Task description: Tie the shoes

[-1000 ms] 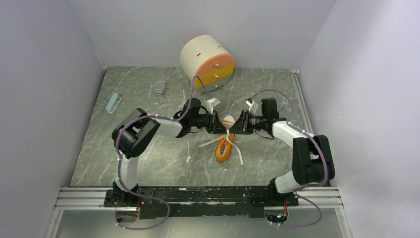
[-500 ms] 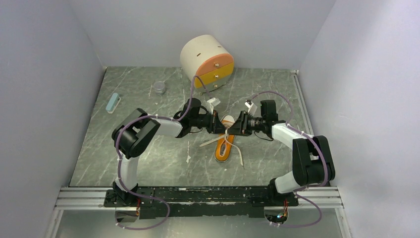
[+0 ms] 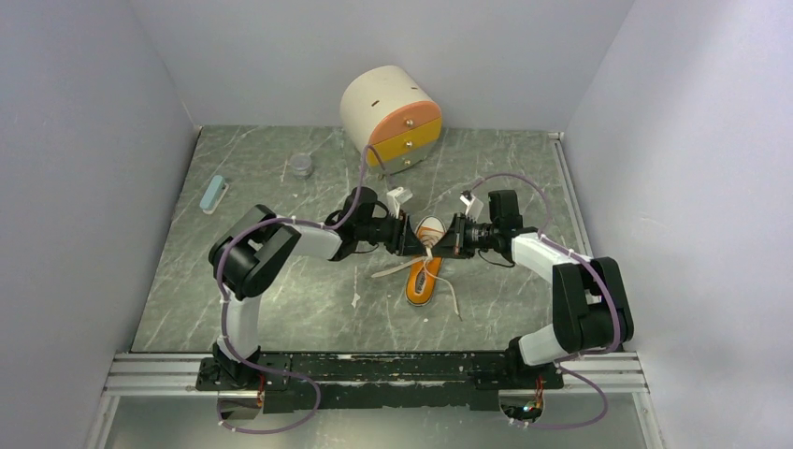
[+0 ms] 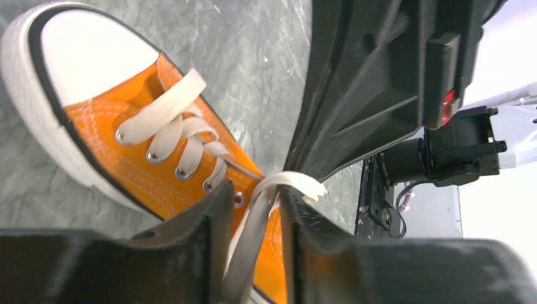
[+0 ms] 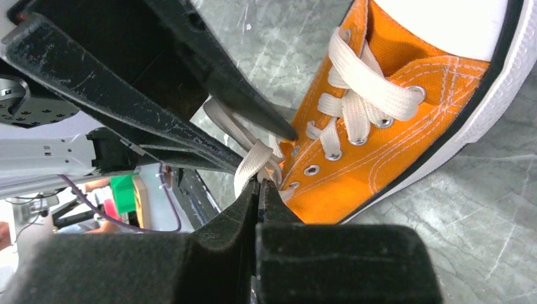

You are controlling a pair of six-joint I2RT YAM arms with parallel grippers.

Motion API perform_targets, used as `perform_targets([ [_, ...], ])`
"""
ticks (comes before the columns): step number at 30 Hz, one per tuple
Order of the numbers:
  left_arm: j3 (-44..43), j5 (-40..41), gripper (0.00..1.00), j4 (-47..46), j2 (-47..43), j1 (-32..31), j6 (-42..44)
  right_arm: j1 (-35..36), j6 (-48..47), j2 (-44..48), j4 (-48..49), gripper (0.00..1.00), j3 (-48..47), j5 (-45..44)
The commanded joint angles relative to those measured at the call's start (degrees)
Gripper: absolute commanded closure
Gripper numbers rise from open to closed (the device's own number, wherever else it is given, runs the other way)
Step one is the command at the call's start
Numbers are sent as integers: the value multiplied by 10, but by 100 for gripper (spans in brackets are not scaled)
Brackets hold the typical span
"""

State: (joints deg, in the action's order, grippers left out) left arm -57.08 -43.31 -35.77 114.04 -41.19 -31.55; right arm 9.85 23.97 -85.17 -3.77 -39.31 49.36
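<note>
The shoe [image 3: 423, 279], a small orange sneaker with a white toe cap, lies mid-table with its toe pointing away from the arm bases. Both grippers meet over its laces. In the left wrist view the shoe [image 4: 107, 126] sits under my left gripper [image 4: 254, 190]. That gripper's jaws stand slightly apart, and a white lace [image 4: 297, 182] runs loosely through the gap. My right gripper [image 5: 259, 182] is shut on a white lace [image 5: 253, 161] beside the shoe's [image 5: 392, 139] eyelets. From above, the left gripper [image 3: 411, 240] and right gripper [image 3: 445, 241] face each other. Loose lace ends trail on the table.
A round cream drawer unit [image 3: 393, 117] with orange and yellow drawer fronts stands at the back. A small grey cup [image 3: 300, 166] and a light blue bar [image 3: 214, 194] lie at the back left. Grey walls enclose the marble-patterned table [image 3: 281, 299].
My right gripper's jaws have closed on the lace. My left gripper's jaws, shut before, have parted a little around the lace. Both arms stayed over the shoe.
</note>
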Motion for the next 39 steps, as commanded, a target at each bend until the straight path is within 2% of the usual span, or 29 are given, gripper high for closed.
perform_targets([
  [1,20,-12,55,-7,-46,8,12,4,-20,23,-1,100,2,-20],
  [4,39,-15,49,-9,-64,26,17,5,-25,19,-8,100,-5,-15],
  [8,40,-26,47,-1,-63,41,22,4,-30,22,-12,100,-7,-14],
  [13,27,-23,53,-6,-52,43,16,4,-29,24,-12,100,-6,-14],
  [16,14,-21,69,25,-46,43,33,5,-27,25,-13,100,-7,-14],
  [17,10,-23,76,34,-46,43,39,4,-28,27,-18,100,-9,-16],
  [18,7,-23,88,52,-48,43,47,4,-28,28,-26,100,-12,-21],
  [19,5,-20,94,71,-52,44,57,5,-31,31,-37,100,-16,-27],
  [20,4,-18,95,91,-58,44,70,4,-32,34,-50,100,-20,-33],
  [24,7,-14,95,167,-88,44,102,4,-35,44,-156,100,-54,-114],
  [27,33,-11,95,188,-116,44,101,5,-42,44,-217,100,-68,-165],
  [32,70,26,95,231,-163,52,105,4,-6,49,-212,100,-59,-233],
  [36,79,89,95,295,-183,66,114,-2,37,26,-250,100,-86,-320],
  [39,77,126,95,330,-170,70,102,-23,67,37,-219,100,-64,-342],
])
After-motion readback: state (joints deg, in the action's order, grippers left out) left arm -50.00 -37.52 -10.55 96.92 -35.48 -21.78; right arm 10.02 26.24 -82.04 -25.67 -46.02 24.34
